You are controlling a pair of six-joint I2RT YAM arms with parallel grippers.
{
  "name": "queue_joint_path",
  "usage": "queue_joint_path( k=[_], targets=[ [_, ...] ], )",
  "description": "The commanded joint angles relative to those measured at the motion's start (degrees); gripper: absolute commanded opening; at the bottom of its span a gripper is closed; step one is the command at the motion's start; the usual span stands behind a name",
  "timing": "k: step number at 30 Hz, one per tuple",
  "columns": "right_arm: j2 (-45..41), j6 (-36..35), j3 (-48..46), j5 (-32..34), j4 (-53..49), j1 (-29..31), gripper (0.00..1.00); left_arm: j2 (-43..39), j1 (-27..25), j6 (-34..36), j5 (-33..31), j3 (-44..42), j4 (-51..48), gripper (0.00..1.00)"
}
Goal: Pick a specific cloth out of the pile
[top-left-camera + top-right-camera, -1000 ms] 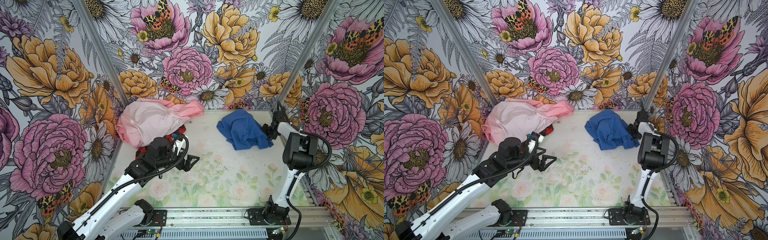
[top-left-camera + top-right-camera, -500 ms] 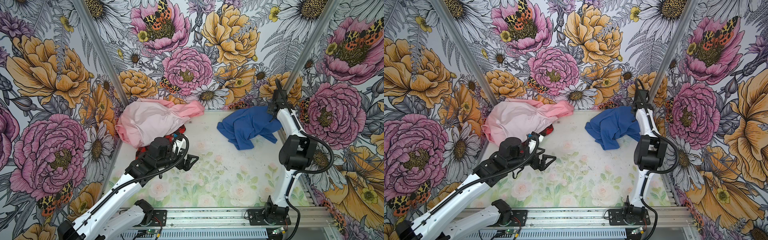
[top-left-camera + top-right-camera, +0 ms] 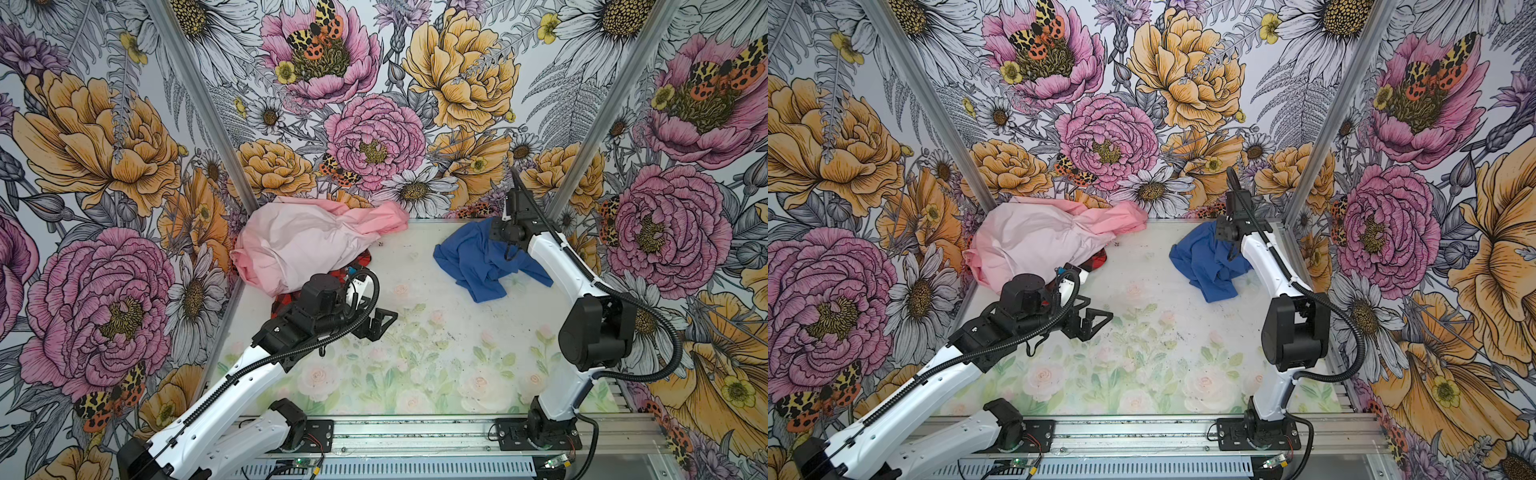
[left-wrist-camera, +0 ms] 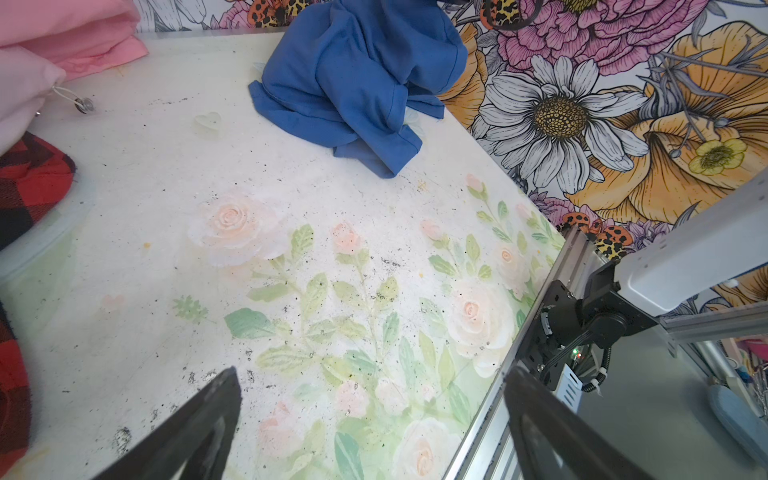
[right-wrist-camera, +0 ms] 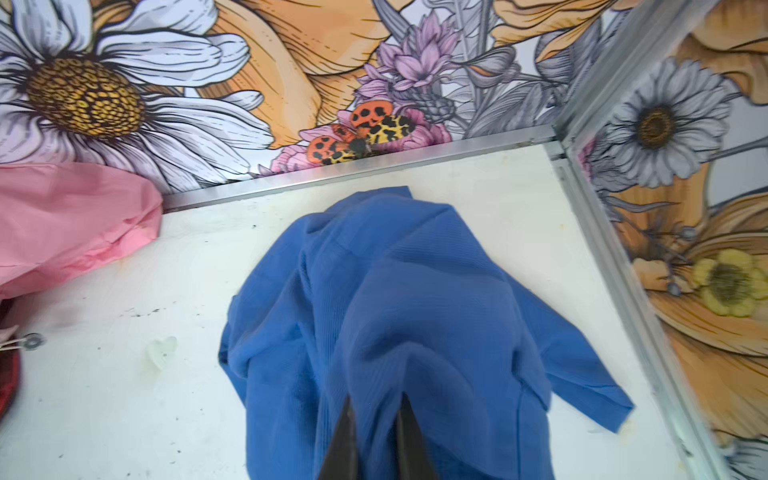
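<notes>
The cloth (image 5: 395, 311), plain royal blue, is caught in the right gripper (image 5: 376, 399) — jaws pressed nearly together with a fold of blue fabric pinched between them. From that pinch the fabric is drawn up into a peak; its lower edges spread away from the jaws and rest on the table (image 3: 415, 353), close to the far corner on the right arm's side, as both top views show (image 3: 478, 262) (image 3: 1204, 262). In the right wrist view a small clear heart-shaped piece (image 5: 163, 351) lies on the bare table beside the cloth, apart from it. The pile (image 3: 307, 245) sits well apart from the right jaws, across the table against the far wall on the left arm's side: a big pale pink sheet (image 3: 1034, 241) on top, a red-and-black checked cloth (image 4: 29, 187) showing from under its near edge. The left gripper (image 4: 370, 374) hangs over bare table with its jaws spread wide — nothing between them. The checked cloth lies just behind and beside these jaws; the blue cloth lies ahead of them, well apart (image 4: 353, 83).
</notes>
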Motion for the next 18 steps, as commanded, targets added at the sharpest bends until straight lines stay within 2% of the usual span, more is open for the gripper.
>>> queue_joint_path(
  k=[1,3,7,10,12,15,18],
  targets=[
    [1.7,3.8,-5.3,-5.7,2.8,3.7,0.0,0.5,-0.4,-0.8,-0.3,0.3,1.7,0.99],
    [2.4,4.4,-8.5,-4.5,5.7,6.3,0.0,0.3,-0.5,-0.9,-0.3,0.2,1.7,0.99],
    [9.5,7.5,-9.7,-7.2,8.2,8.7,0.0,0.1,-0.5,-0.7,-0.8,-0.2,1.7,0.99],
    [13.8,11.0,-9.4,-4.8,8.4,8.5,0.0,-0.1,-0.5,-1.2,-0.7,-0.3,1.7,0.99],
    [15.7,13.5,-9.0,-5.4,8.4,6.7,0.0,-0.7,-0.5,-1.4,-0.7,-0.6,1.6,0.99],
    [18.9,16.6,-7.6,-10.4,7.8,1.9,0.0,-1.8,-0.3,-1.5,-1.0,-0.9,1.6,0.99],
    [18.2,17.5,-7.1,-11.4,7.4,-2.9,0.0,-2.1,0.0,-1.5,-1.0,-0.8,1.1,0.99]
  ],
)
